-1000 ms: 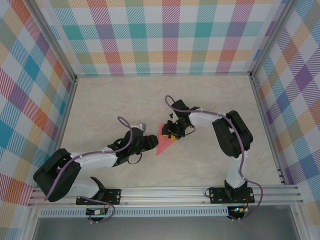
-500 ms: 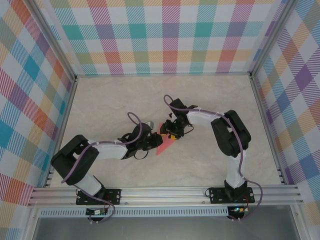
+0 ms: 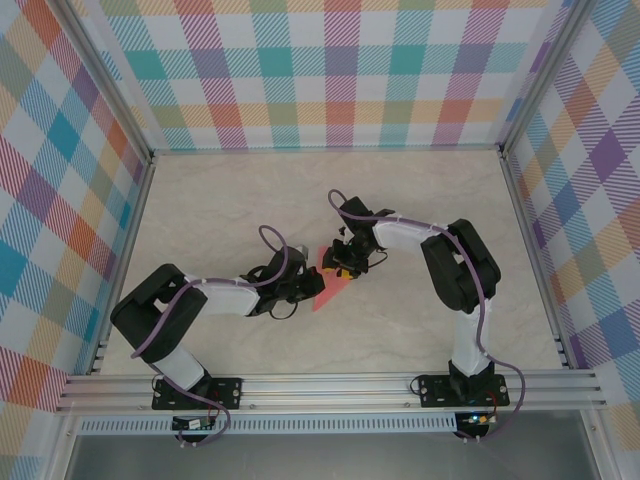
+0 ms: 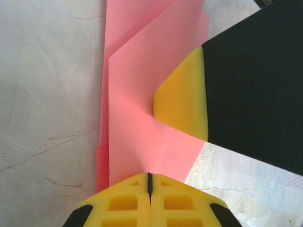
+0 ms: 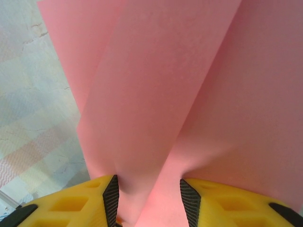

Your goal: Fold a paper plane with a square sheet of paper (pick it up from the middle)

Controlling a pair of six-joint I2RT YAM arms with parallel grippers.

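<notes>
The salmon-pink sheet of paper [image 3: 335, 285] lies mid-table, creased into a narrow pointed shape. In the left wrist view the paper [image 4: 142, 94] runs away from my left gripper [image 4: 149, 182], whose yellow fingers are shut on its near edge. My left gripper [image 3: 316, 287] comes in from the left. My right gripper [image 3: 345, 265] is over the paper's far end, and one of its yellow fingers [image 4: 182, 101] presses against a raised fold. In the right wrist view the layered paper [image 5: 165, 85] rises between the spread jaws of my right gripper [image 5: 149, 198], which is open.
The marble-patterned table [image 3: 250, 200] is walled by checked panels on three sides. A metal rail [image 3: 330, 385] runs along the near edge by the arm bases.
My left gripper has moved right onto the paper's edge, and its arm has folded in closer. The right gripper has not moved and stays over the paper.
</notes>
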